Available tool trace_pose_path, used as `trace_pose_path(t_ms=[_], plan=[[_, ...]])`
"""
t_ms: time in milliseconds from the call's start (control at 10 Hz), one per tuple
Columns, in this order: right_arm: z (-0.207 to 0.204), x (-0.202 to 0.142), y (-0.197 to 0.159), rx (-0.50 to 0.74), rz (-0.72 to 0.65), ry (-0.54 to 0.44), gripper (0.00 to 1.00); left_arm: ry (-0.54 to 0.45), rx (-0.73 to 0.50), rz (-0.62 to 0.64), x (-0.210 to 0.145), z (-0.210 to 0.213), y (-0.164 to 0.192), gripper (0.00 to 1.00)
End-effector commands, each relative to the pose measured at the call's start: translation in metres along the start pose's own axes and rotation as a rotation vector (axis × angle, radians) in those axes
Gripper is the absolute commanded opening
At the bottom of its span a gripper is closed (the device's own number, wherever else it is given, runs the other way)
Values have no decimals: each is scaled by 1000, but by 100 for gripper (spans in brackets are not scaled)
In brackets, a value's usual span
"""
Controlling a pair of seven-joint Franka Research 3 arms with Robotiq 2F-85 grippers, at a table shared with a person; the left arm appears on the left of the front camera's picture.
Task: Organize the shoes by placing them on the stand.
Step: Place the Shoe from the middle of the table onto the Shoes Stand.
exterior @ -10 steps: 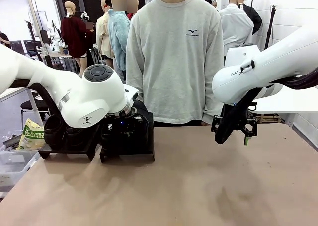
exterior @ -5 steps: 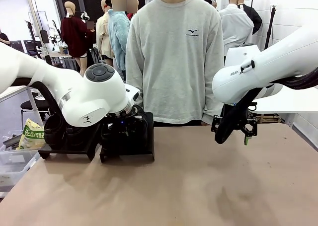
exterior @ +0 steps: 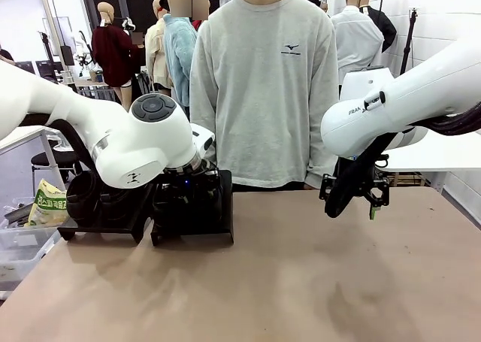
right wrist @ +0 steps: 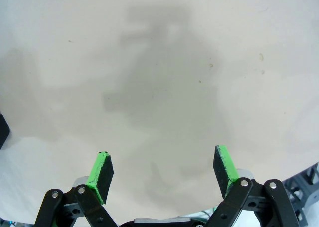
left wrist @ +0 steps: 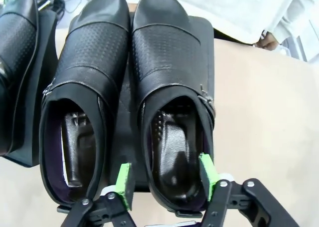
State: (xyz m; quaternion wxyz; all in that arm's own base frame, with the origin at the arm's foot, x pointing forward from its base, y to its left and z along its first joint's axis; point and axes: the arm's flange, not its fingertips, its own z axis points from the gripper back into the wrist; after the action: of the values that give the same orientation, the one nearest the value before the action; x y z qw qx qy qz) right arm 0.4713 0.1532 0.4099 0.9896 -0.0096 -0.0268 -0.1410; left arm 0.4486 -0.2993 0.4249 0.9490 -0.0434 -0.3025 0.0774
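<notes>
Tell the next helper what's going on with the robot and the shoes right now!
Left gripper: open, fingers either side of the heel of the right-hand shoe, not gripping it.
Right gripper: open, holding nothing, above bare table.
Shoes: that one and its neighbour sit side by side on one stand; a third shoe rests on the next stand.
Done: at least three shoes placed.
Left: back the left arm away; check for remaining shoes.

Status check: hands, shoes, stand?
Left hand open, straddling heel of shoe on the stand. Second shoe beside it. Right hand open over bare table. Nothing in the way.
</notes>
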Motion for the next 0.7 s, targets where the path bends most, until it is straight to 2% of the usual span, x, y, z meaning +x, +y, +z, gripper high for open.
trace_pose_path(t_ms=[0,600], plan=[[-1,0,-1,-9,9,-6,100,-32,1,-5,3,7,-9,100],[-1,0,-1,-9,9,-6,100,-15,-13,-5,3,7,-7,100]])
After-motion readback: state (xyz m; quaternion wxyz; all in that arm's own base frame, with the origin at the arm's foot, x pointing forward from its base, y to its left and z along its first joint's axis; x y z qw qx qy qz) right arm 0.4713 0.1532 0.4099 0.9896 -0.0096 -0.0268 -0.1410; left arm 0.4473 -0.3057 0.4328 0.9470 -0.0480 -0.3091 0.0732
